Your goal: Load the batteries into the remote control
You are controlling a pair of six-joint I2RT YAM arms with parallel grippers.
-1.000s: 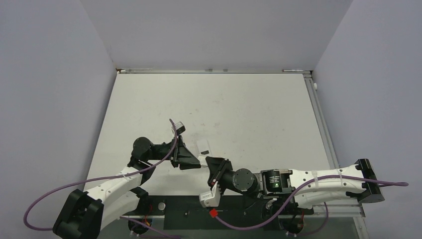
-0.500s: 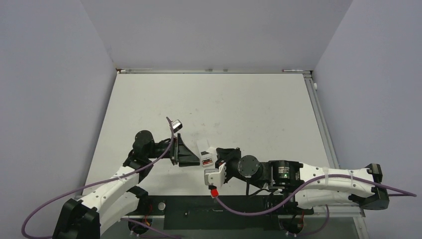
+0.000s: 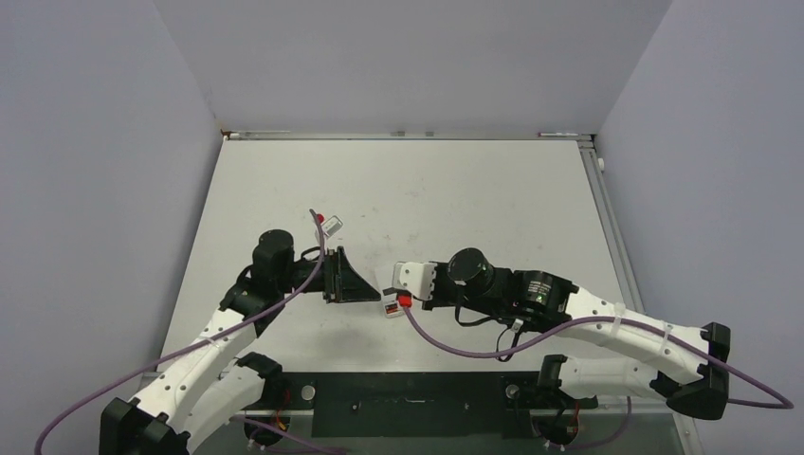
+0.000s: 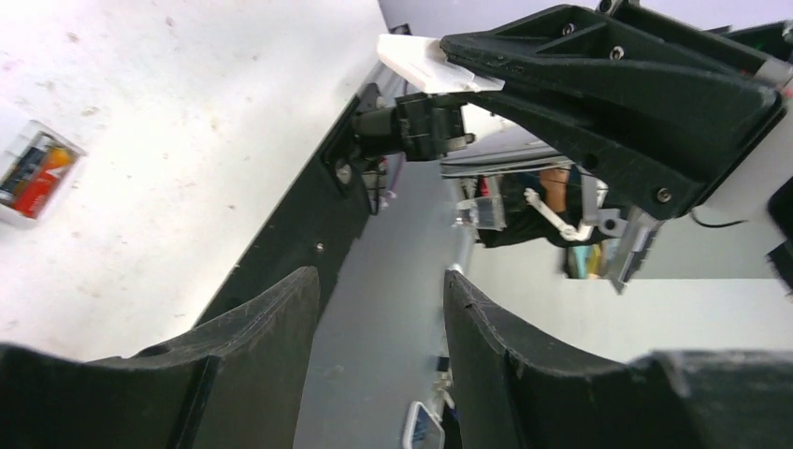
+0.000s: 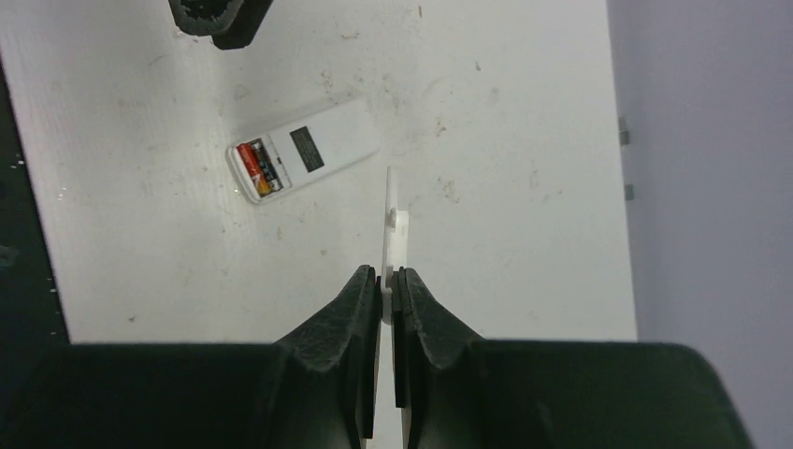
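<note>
The remote control [image 5: 304, 161] lies back up on the table, its recess open. The two batteries [image 5: 257, 168], one reddish and one dark, sit side by side in the recess. The remote also shows in the left wrist view [image 4: 33, 173] and in the top view [image 3: 390, 306]. My right gripper [image 5: 386, 276] is shut on a thin white cover plate [image 5: 393, 220], held edge-on above the table to the right of the remote. My left gripper [image 4: 379, 281] is open and empty, off the table, facing the right gripper [image 4: 598, 84] and its cover plate [image 4: 425, 67].
The black near edge strip of the table [image 4: 299, 224] runs some way in front of the remote. In the top view the two grippers meet near the table's front middle, left [image 3: 365, 287] and right [image 3: 393, 284]. Purple cables [image 3: 455, 346] trail from both wrists.
My right wrist has moved further back over the table and turned partway, carrying the white cover plate. My left gripper has shifted slightly back.
</note>
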